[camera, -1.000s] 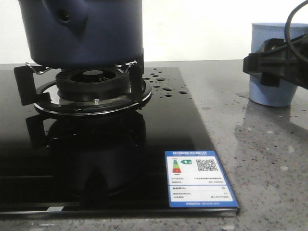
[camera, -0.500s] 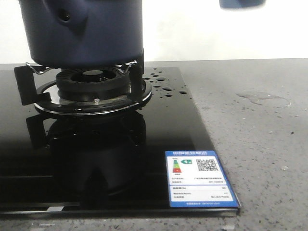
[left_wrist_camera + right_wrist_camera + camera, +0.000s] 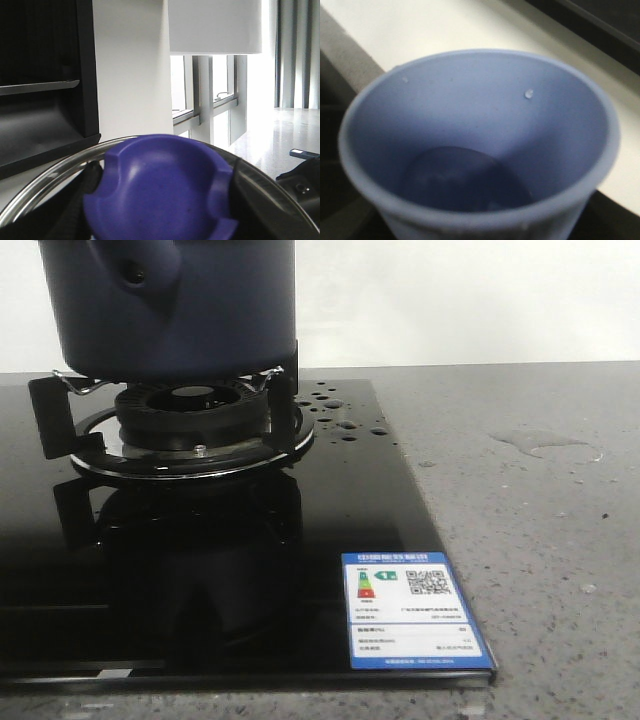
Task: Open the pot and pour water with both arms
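The dark navy pot (image 3: 175, 305) sits on the burner's supports at the back left, its top cut off by the picture's edge. Neither arm shows in the front view. In the left wrist view my left gripper (image 3: 165, 200) is shut on the purple knob (image 3: 160, 185) of a glass lid (image 3: 45, 180), held up in the air. The right wrist view is filled by a light blue cup (image 3: 480, 100), held close under the camera, with a little water (image 3: 465, 180) at its bottom; my right fingers are hidden. Water drops (image 3: 345, 425) lie on the stove glass and a thin puddle (image 3: 548, 445) on the counter.
The burner (image 3: 190, 410) stands on a black glass stove top (image 3: 300, 540) with a blue energy label (image 3: 410, 615) at its front right corner. Grey speckled counter (image 3: 540, 560) lies to the right. A white wall runs behind.
A second ago the cup stood on the counter at the right with my right gripper around it. It rose out of the top of the front view, leaving the puddle.
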Action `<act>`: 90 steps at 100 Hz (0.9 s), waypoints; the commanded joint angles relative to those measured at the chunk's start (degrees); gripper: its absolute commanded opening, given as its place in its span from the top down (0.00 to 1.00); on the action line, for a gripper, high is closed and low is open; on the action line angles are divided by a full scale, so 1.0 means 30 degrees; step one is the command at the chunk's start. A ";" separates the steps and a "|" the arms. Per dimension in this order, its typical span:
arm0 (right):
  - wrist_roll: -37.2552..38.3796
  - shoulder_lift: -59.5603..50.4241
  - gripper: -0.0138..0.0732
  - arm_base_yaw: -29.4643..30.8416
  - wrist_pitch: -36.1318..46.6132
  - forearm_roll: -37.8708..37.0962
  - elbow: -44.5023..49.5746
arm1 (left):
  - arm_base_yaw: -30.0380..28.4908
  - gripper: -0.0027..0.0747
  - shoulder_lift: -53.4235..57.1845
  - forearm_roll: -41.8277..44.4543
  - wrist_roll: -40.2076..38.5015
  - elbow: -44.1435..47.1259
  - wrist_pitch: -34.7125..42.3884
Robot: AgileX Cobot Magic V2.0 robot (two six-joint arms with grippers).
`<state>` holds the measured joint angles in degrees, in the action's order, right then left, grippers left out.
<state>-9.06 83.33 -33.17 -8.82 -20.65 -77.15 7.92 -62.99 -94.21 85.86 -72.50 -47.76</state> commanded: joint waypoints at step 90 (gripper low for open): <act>0.0031 0.3359 0.56 -0.0639 0.0487 -1.8352 -0.2942 | -0.0014 0.57 0.0534 -0.1752 -0.0404 -0.0685 0.0143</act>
<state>-9.06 96.15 -35.05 -9.65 -70.06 -83.61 7.92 -62.71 -94.21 85.24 -72.50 -47.87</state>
